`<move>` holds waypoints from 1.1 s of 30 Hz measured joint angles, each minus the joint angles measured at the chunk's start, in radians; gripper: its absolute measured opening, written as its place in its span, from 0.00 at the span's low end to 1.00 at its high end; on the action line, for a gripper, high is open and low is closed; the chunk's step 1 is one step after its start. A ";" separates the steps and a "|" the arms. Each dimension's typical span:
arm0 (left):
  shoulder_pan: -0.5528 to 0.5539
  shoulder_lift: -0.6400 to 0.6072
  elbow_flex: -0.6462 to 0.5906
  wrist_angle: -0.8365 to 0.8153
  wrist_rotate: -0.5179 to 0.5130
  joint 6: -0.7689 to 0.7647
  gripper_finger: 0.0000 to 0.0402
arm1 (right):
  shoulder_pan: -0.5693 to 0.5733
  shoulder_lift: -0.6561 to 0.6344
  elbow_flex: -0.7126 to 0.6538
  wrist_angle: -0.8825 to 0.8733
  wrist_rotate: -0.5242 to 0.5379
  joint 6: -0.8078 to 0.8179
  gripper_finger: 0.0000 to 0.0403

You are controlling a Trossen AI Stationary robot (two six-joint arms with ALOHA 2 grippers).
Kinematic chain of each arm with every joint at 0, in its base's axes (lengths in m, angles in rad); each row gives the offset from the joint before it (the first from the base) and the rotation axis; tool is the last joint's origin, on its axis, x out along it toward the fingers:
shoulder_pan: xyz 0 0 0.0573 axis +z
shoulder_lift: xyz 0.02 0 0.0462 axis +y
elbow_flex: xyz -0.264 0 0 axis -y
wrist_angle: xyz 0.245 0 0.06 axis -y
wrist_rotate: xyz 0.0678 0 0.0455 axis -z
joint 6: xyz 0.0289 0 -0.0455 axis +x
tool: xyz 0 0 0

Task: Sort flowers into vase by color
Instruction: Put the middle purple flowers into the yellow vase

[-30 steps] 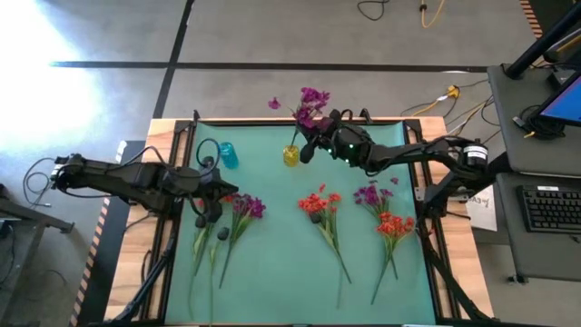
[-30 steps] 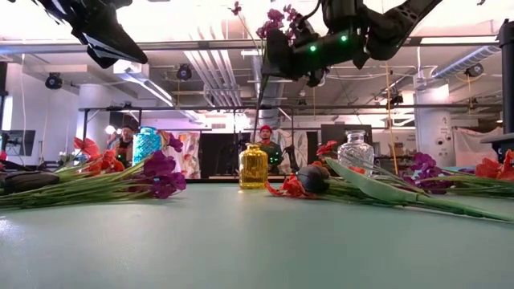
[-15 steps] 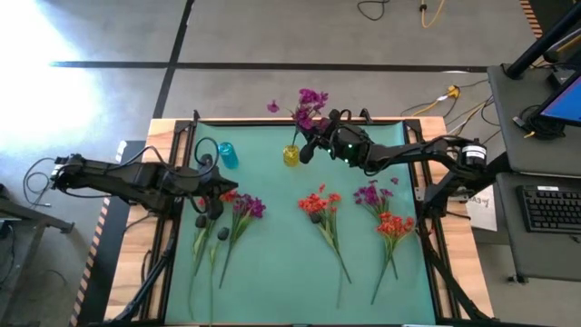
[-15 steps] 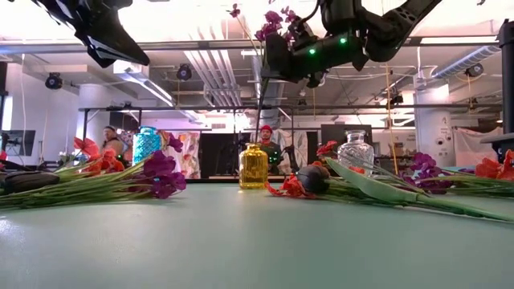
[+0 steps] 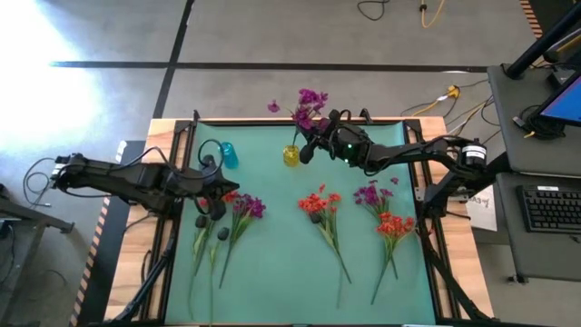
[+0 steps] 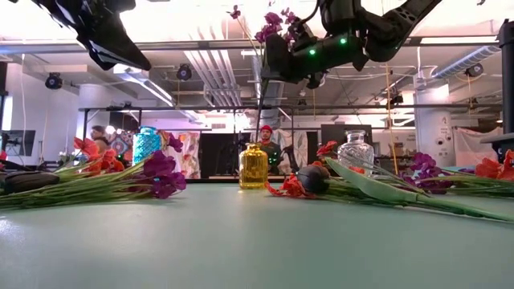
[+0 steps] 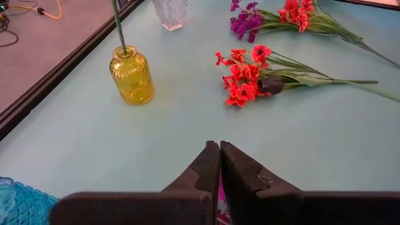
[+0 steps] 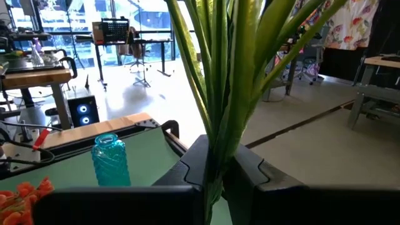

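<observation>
The right hand [image 5: 313, 145] is clamped on the green stems of a purple flower bunch [image 5: 310, 103], holding it upright above the far middle of the counter [image 5: 281, 263]. In the right wrist view the stems [image 8: 215, 94] run up between the two dark fingers [image 8: 194, 165], pinched tight. The bunch's lower stem reaches down into the neck of a small yellow glass vase [image 5: 290, 155], and the left wrist view shows that stem [image 7: 119, 28] standing in the vase's mouth. The blossoms spread out past the far counter edge as seen from above.

The left hand [image 5: 216, 193] hovers over the left side of the counter with its fingers [image 7: 209, 169] pressed together and nothing between them. Just beside it lies a purple flower [image 5: 247, 207] among green stems with dark buds [image 5: 201, 221].

A blue glass vase [image 5: 228, 155] stands near the far left of the counter, and a clear glass vase [image 6: 355, 152] stands farther right in the low view. Toward the middle lies an orange-red bunch [image 5: 317, 203] with a dark bud tucked into it. To the right lie another purple bunch [image 5: 371, 193] and, just nearer the front edge, a second orange-red bunch [image 5: 395, 224], their stems pointing toward the front of the counter.

In the room behind, a person in a red cap [image 6: 266, 132] shows beyond the yellow vase.
</observation>
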 joint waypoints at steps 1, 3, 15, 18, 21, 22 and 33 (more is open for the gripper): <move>0.000 0.002 0.000 0.000 0.000 0.000 0.00 | 0.000 0.000 0.000 -0.001 0.000 0.001 0.07; 0.000 0.006 0.000 0.000 0.000 0.000 0.00 | 0.000 0.000 0.000 -0.002 0.000 -0.003 0.07; 0.001 0.012 0.000 0.022 -0.024 0.008 0.00 | 0.000 0.000 0.001 -0.042 -0.002 0.019 0.16; 0.001 0.012 0.000 0.022 -0.024 0.008 0.00 | 0.000 0.000 0.001 -0.057 -0.002 0.020 0.23; 0.001 0.012 0.000 0.022 -0.024 0.008 0.00 | 0.000 0.000 0.001 -0.074 -0.002 0.019 0.30; 0.001 0.012 0.000 0.022 -0.024 0.007 0.00 | 0.000 0.000 0.001 -0.082 -0.002 0.019 0.33; 0.001 0.016 0.000 0.022 -0.024 -0.004 0.00 | 0.000 -0.004 0.001 -0.193 -0.002 0.060 0.60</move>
